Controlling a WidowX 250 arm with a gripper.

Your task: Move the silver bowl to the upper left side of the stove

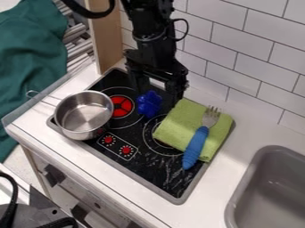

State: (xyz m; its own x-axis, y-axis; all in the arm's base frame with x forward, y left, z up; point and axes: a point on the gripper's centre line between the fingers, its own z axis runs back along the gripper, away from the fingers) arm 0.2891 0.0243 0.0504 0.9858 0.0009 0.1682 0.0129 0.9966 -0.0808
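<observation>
The silver bowl (83,115), a metal pan with a thin wire handle, sits upright at the left corner of the black stove (158,171), overlapping its edge. Its handle points to the upper left, over the white counter. My gripper (158,92) hangs over the stove's top part, to the right of the bowl and apart from it. Its fingers are spread, with a blue toy-like object (149,103) just below and in front of them. Whether they touch that object, I cannot tell.
A folded green cloth (179,122) lies on the stove's right part, with a blue-handled fork (196,147) across it. Tiled wall (253,67) rises behind. A grey sink (271,191) is at the lower right, and a wooden panel (106,38) stands at the upper left.
</observation>
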